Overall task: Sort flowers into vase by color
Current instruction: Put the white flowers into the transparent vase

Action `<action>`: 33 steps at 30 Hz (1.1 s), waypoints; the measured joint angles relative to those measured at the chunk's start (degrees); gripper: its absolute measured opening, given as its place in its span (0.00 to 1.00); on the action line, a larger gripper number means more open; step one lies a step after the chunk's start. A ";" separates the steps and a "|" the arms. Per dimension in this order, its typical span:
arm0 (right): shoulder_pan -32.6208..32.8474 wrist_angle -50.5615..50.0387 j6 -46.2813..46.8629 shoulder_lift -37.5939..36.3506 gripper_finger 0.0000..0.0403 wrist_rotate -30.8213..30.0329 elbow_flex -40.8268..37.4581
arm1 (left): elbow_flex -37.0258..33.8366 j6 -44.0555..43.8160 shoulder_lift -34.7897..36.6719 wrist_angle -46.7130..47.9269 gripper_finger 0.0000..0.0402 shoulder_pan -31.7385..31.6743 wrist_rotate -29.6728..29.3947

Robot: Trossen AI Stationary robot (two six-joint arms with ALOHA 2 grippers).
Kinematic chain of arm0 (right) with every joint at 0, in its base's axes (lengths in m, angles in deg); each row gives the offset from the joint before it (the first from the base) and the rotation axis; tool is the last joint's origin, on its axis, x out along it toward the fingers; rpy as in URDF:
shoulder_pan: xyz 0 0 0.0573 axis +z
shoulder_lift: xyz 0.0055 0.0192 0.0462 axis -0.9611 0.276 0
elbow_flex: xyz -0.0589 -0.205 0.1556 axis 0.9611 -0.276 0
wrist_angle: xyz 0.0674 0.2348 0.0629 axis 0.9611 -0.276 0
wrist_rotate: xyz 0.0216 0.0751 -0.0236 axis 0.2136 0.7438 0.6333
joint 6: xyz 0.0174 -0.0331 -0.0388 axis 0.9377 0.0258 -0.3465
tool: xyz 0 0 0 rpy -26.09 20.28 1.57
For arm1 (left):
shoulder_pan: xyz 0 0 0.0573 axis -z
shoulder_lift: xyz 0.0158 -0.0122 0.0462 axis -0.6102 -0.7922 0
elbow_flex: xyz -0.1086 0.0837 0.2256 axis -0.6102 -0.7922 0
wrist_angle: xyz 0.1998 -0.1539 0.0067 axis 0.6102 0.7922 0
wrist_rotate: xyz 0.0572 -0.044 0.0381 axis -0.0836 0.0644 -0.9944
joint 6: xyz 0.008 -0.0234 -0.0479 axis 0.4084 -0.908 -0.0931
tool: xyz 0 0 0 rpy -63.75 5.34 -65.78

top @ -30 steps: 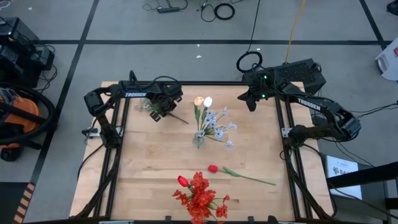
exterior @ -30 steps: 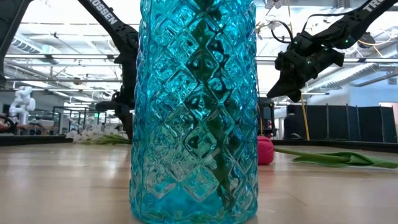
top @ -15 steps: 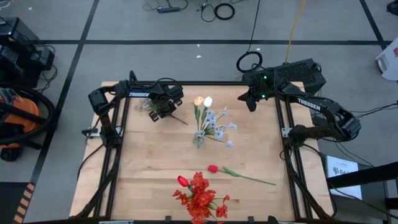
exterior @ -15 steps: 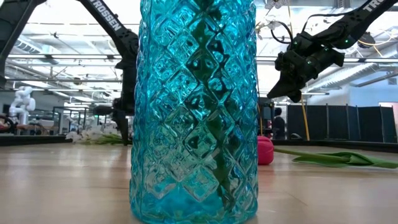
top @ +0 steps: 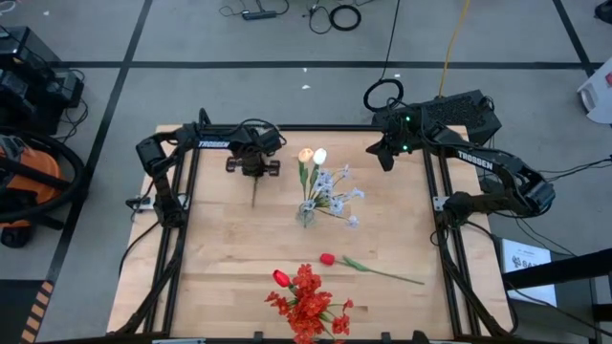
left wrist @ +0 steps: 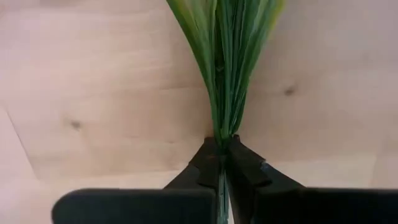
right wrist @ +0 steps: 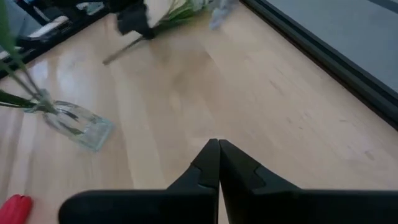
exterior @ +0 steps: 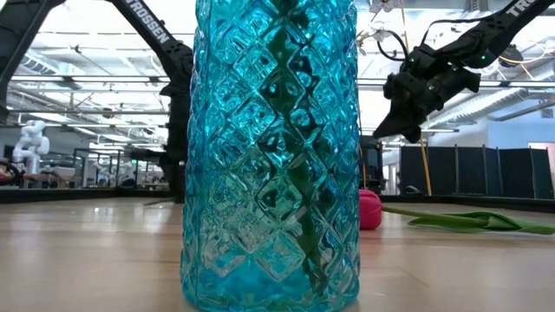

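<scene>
- A green-leaved stem is pinched in the left gripper, its fingers closed tight on the base of the leaves — only the left wrist view shows this grip; its bloom is out of sight there.
- From the high view the same stem shows as a thin line running from the left gripper toward the table's near side, at the far left part of the table.
- A clear vase at the table's middle holds white and peach tulip buds and pale bluish sprays.
- A red tulip lies flat nearer the front, its stem pointing right; just beside it stands a bunch of red blooms.
- The low view alone reveals that bunch's holder: a blue cut-glass vase, filling the frame, with the red tulip bud behind it.
- The right gripper hovers above the far right corner, fingers pressed together with nothing between them — the right wrist view makes that plain.
</scene>
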 joint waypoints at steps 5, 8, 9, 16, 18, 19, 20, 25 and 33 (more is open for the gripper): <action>-0.01 -1.05 -0.13 0.00 0.00 -1.61 0.00 | 1.04 11.47 0.12 8.42 0.02 1.12 -0.70; 0.28 -3.37 -0.01 0.01 0.00 -1.63 0.00 | 1.14 18.92 2.27 8.34 0.02 2.85 -4.69; 0.28 -4.43 0.01 0.01 0.00 -1.61 0.00 | 0.83 21.74 3.19 8.08 0.02 3.54 -5.78; 0.32 -11.72 0.03 0.01 0.00 -1.97 -0.02 | -9.61 26.37 16.28 -3.31 0.02 8.44 -11.35; 0.34 -13.10 0.19 0.02 0.00 -2.80 -0.02 | -15.10 27.03 22.82 -11.87 0.01 9.64 -9.20; 0.46 -13.51 1.06 0.01 0.00 -3.75 -0.02 | -17.83 26.91 26.08 -16.68 0.01 10.40 -8.43; 0.60 -13.76 2.12 0.02 0.00 -4.98 -0.02 | -20.45 26.23 29.41 -21.23 0.01 11.19 -8.05; 1.62 -13.14 4.89 0.02 0.00 -7.50 -0.02 | -32.06 22.56 45.03 -36.81 0.01 14.64 -14.62; 3.05 -7.73 4.87 0.02 0.00 -7.46 -0.02 | -46.24 30.22 58.17 -80.81 0.01 19.34 -17.67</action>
